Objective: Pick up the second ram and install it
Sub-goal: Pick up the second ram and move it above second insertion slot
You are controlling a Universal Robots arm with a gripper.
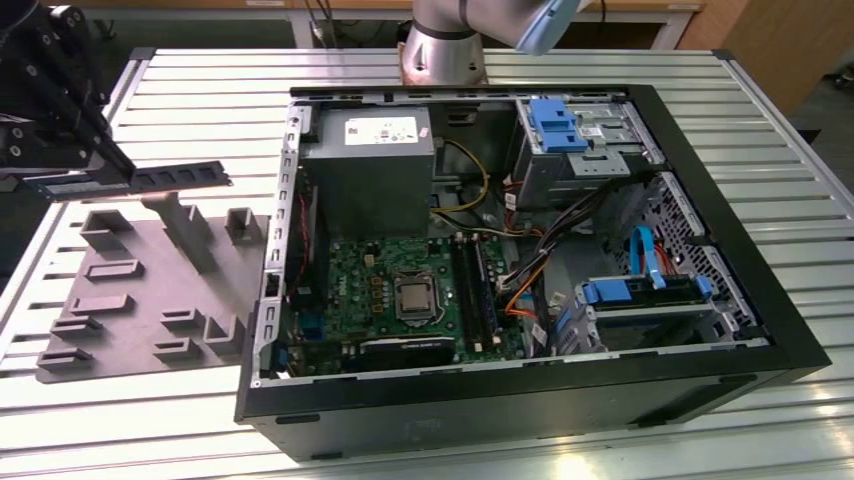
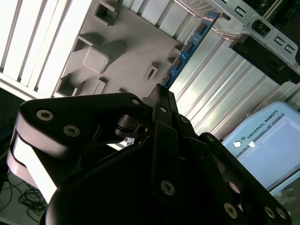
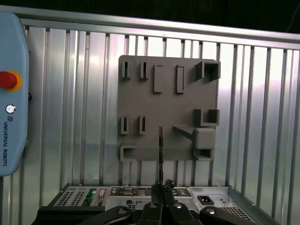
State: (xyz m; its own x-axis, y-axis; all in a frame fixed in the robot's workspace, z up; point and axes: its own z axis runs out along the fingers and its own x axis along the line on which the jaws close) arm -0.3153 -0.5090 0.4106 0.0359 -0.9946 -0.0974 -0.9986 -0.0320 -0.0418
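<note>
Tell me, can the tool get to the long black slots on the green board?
Probably yes: the black computer case lies open, the long black slots uncovered, though orange cables run close by.

Dark lettering beside a small round logo stands on the pale blue pendant (image 3: 11, 47) in both wrist views. In the exterior view, the white label (image 1: 378, 130) on the power supply (image 1: 367, 185), at twelve o'clock from the motherboard (image 1: 358, 285), is too small to read.
</note>
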